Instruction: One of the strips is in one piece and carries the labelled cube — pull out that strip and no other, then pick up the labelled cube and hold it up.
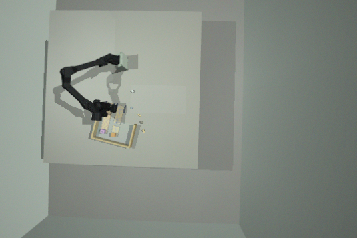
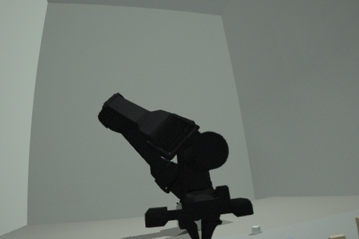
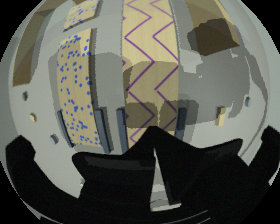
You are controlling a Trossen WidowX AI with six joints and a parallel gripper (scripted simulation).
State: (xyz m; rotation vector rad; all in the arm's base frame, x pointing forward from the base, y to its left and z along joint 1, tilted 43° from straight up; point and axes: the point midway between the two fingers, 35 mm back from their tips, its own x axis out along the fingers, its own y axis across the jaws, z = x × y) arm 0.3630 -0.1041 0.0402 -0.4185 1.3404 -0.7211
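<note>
Tray (image 1: 110,142) below us is holding the purple labelled cube (image 1: 102,131) and an orange block (image 1: 113,135). Through the wrist camera we are seeing our gripper (image 3: 152,137) pinched shut on the zigzag strip (image 3: 148,43), with the cube at its far end.

Pale grey square worktop (image 1: 160,53). On it: the arm's light green base (image 1: 124,61); a tan three-sided frame (image 1: 111,142) open toward the arm; patterned strips (image 1: 118,115) lying within the frame's opening; several small loose pieces (image 1: 139,115) scattered just beside the frame.
</note>
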